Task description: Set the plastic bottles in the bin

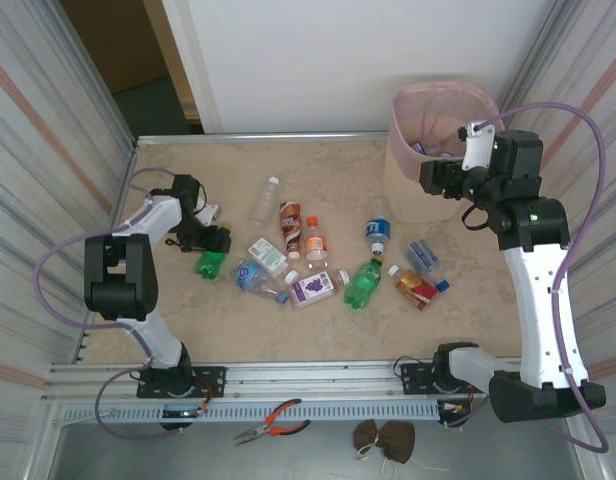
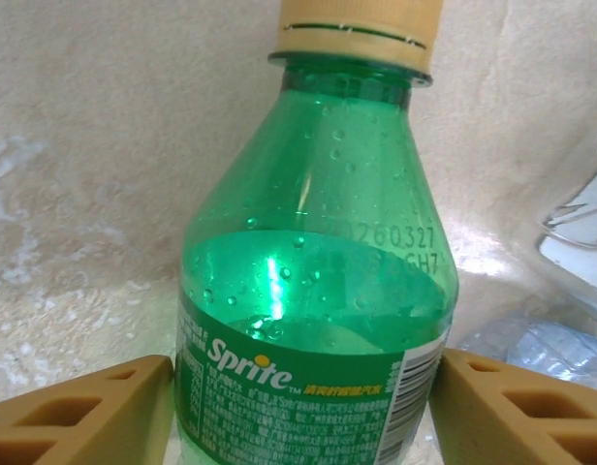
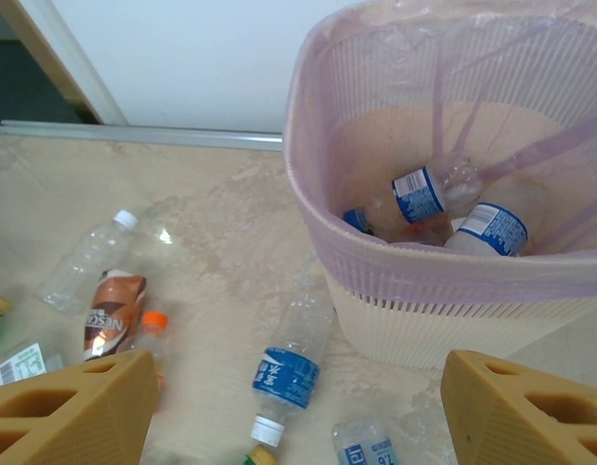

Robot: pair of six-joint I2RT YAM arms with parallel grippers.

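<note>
Top external: the green plastic Sprite bottle (image 1: 210,263) lies near the bench's (image 1: 338,180) left edge, with the left gripper (image 1: 216,240) at it. The pale pink perforated bin (image 1: 428,100) stands in the far right corner, the right gripper (image 1: 436,180) at its near rim.
Left wrist: the left gripper (image 2: 305,373) flanks the green plastic Sprite bottle (image 2: 318,291); I cannot tell whether it is clenched on it.
Right wrist: the right gripper (image 3: 298,363) is released and empty beside the bin (image 3: 424,276); clear blue-labelled bottles (image 3: 420,194) lie inside.

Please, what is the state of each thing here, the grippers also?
left gripper: jaws around the green Sprite bottle, grip not certain.
right gripper: open, empty.
green Sprite bottle: capped, lying on the table.
bin: upright, lined, some bottles inside.
other bottles: lying scattered on the table.
</note>
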